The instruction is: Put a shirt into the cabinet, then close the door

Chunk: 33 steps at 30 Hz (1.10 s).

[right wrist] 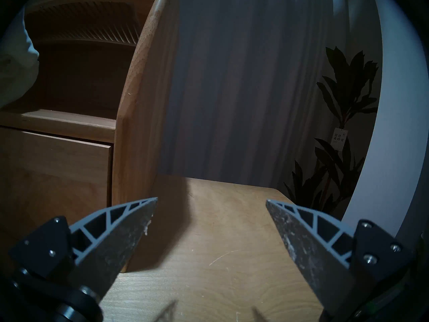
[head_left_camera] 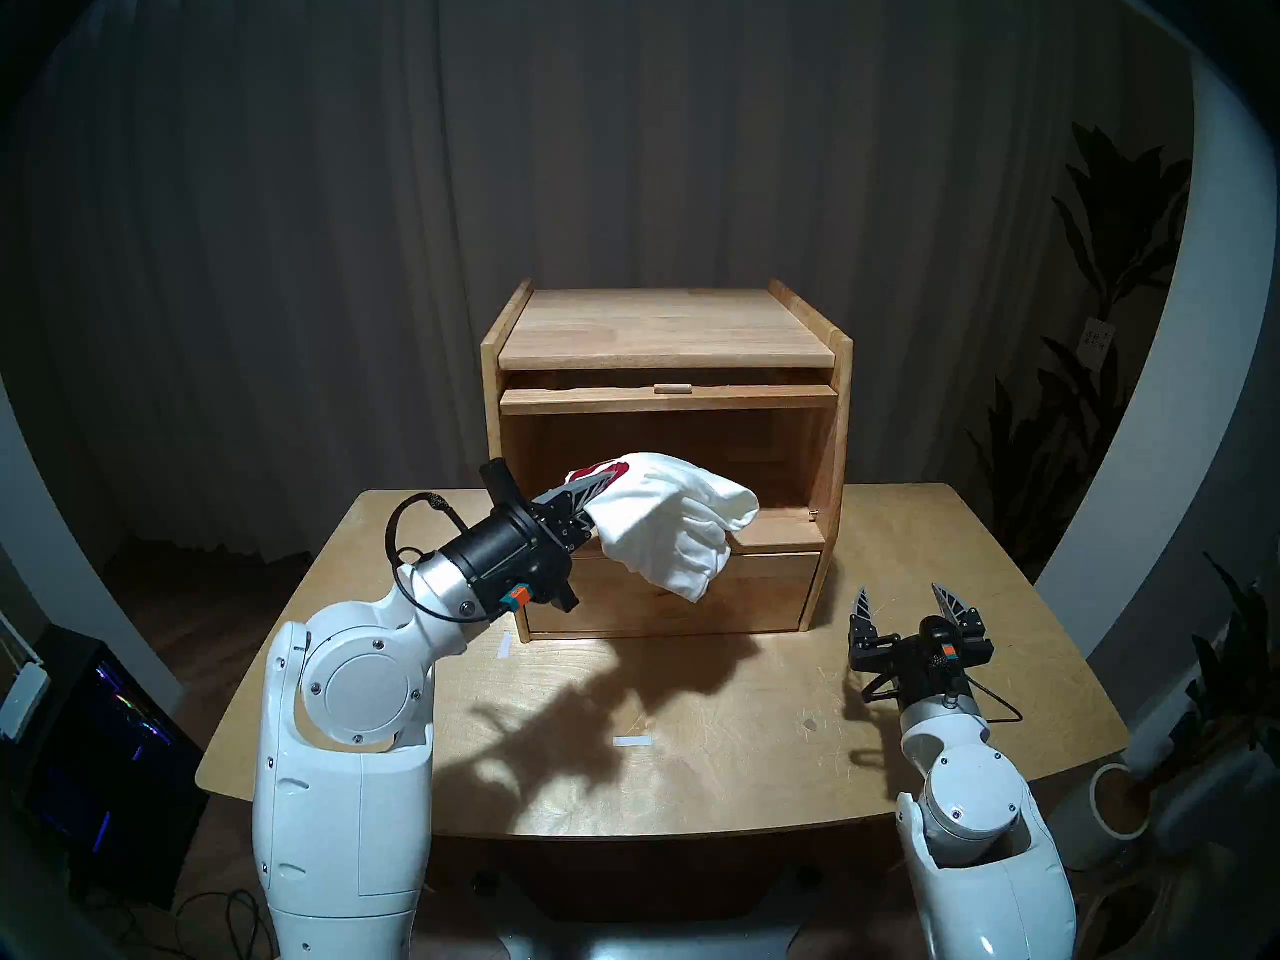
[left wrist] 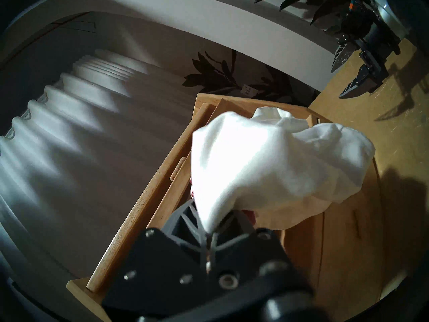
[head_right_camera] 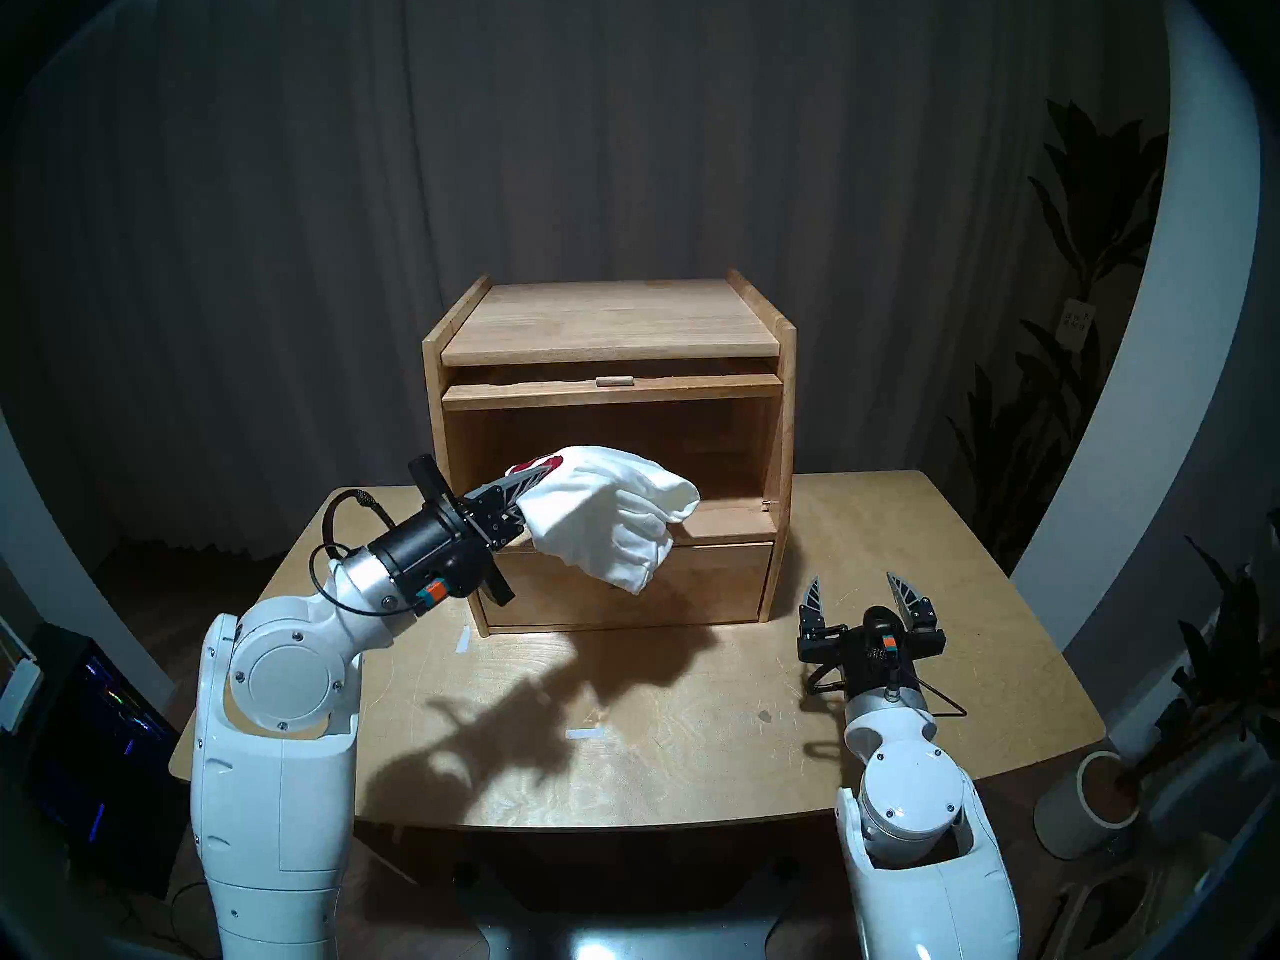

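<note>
The left gripper (head_left_camera: 601,484) is clamped on the shirt (head_left_camera: 668,522), which hangs ahead of the fingers at the cabinet (head_left_camera: 841,411) mouth; the step is insertion; next, push deeper and release; the door (head_left_camera: 665,397) is up; the right gripper (head_left_camera: 904,602) is spread, empty, over the table (head_left_camera: 727,764); curtain (head_left_camera: 623,141) behind.
</note>
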Each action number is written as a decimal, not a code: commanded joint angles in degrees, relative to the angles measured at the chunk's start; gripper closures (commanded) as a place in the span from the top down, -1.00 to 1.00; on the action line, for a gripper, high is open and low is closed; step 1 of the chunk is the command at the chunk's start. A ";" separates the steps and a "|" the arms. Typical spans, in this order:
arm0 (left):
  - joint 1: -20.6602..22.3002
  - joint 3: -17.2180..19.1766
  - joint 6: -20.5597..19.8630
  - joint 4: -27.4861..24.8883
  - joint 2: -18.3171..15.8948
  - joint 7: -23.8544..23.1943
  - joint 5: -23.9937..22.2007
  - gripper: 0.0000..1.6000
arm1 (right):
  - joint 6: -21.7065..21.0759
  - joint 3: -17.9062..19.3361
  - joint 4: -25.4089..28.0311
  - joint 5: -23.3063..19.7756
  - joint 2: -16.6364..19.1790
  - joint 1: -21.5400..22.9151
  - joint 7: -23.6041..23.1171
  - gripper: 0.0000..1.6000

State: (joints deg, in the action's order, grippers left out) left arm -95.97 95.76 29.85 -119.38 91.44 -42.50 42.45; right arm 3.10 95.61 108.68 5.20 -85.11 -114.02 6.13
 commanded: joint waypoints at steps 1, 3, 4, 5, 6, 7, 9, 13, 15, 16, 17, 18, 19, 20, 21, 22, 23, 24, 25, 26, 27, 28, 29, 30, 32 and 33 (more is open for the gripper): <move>6.42 -2.32 -3.69 0.45 0.25 1.60 3.28 -1.00 | 0.39 -0.07 1.21 0.04 0.09 0.72 0.00 1.00; 7.30 -3.42 -5.02 1.08 0.30 1.61 4.65 -1.00 | 0.42 -0.07 1.29 0.05 0.10 0.80 0.01 1.00; 7.97 -4.00 -5.74 1.52 0.35 1.51 5.38 -1.00 | 0.43 -0.08 1.32 0.05 0.10 0.84 0.01 1.00; 8.33 -4.66 -6.49 2.10 0.38 1.27 6.08 -1.00 | 0.44 -0.08 1.36 0.05 0.10 0.88 0.02 1.00; 8.75 -5.21 -7.16 2.62 0.44 1.20 6.73 -1.00 | 0.45 -0.08 1.37 0.05 0.10 0.91 0.02 1.00; 9.20 -6.04 -8.15 3.42 0.52 1.01 7.72 -1.00 | 0.45 -0.09 1.38 0.05 0.10 0.96 0.03 1.00; 9.75 -7.18 -9.66 4.86 0.55 0.66 8.90 -1.00 | 0.46 -0.09 1.40 0.05 0.10 1.01 0.03 1.00; 11.12 -9.94 -13.19 8.43 0.86 -0.02 11.84 -1.00 | 0.48 -0.10 1.48 0.05 0.10 1.13 0.04 1.00; 11.68 -11.37 -15.16 10.35 0.98 -0.43 13.35 -1.00 | 0.49 -0.11 1.53 0.05 0.10 1.18 0.05 1.00; 11.74 -11.81 -15.80 10.99 0.97 -0.54 13.78 -1.00 | 0.49 -0.11 1.54 0.05 0.10 1.20 0.05 1.00; 12.00 -12.57 -16.79 11.92 1.02 -0.74 14.47 -1.00 | 0.49 -0.11 1.55 0.05 0.10 1.22 0.06 1.00; 12.43 -13.40 -17.84 12.82 1.10 -0.94 15.21 -1.00 | 0.50 -0.12 1.59 0.05 0.10 1.24 0.06 1.00; 12.78 -14.19 -18.66 13.47 1.19 -1.21 15.73 -1.00 | 0.51 -0.12 1.62 0.05 0.10 1.26 0.06 1.00; 13.20 -14.91 -19.50 14.01 1.18 -1.42 16.25 -1.00 | 0.52 -0.12 1.64 0.05 0.10 1.28 0.07 1.00; 13.60 -15.53 -20.19 14.37 1.27 -1.63 16.63 -1.00 | 0.52 -0.12 1.66 0.06 0.10 1.29 0.07 1.00; 14.17 -16.23 -21.13 14.88 1.38 -1.89 17.18 -1.00 | 0.52 -0.13 1.68 0.06 0.10 1.30 0.07 1.00; 14.95 -17.04 -22.30 15.51 1.55 -2.22 17.86 -1.00 | 0.53 -0.13 1.70 0.06 0.10 1.33 0.07 1.00; 15.47 -17.54 -23.12 15.90 1.67 -2.46 18.26 -1.00 | 0.53 -0.13 1.72 0.06 0.10 1.34 0.08 1.00; 16.27 -18.12 -24.22 16.36 1.89 -2.78 18.82 -1.00 | 0.53 -0.13 1.74 0.06 0.10 1.35 0.08 1.00; 16.72 -18.41 -24.94 16.55 2.00 -2.93 19.16 -1.00 | 0.53 -0.14 1.75 0.06 0.10 1.36 0.08 1.00; 17.73 -18.88 -26.19 17.03 2.33 -3.18 19.81 -1.00 | 0.54 -0.14 1.77 0.06 0.10 1.37 0.08 1.00; 18.11 -19.18 -27.08 17.15 2.50 -3.30 20.22 -1.00 | 0.54 -0.14 1.78 0.06 0.10 1.38 0.08 1.00; 18.78 -19.35 -27.97 17.23 2.76 -3.44 20.64 -1.00 | 0.53 -0.14 1.78 0.06 0.10 1.40 0.09 1.00; 18.76 -19.47 -28.69 17.00 2.81 -3.48 20.94 -1.00 | 0.53 -0.14 1.78 0.06 0.10 1.40 0.09 1.00; 20.37 -19.73 -30.71 17.20 3.50 -3.94 21.93 -1.00 | 0.53 -0.14 1.80 0.06 0.10 1.42 0.09 1.00; 20.77 -19.67 -31.32 17.05 3.70 -4.09 22.24 -1.00 | 0.53 -0.14 1.80 0.06 0.10 1.43 0.09 1.00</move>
State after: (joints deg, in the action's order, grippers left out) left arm -80.83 77.23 2.99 -101.78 93.20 -46.06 62.49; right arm 3.13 95.59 108.91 5.18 -85.11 -113.08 6.26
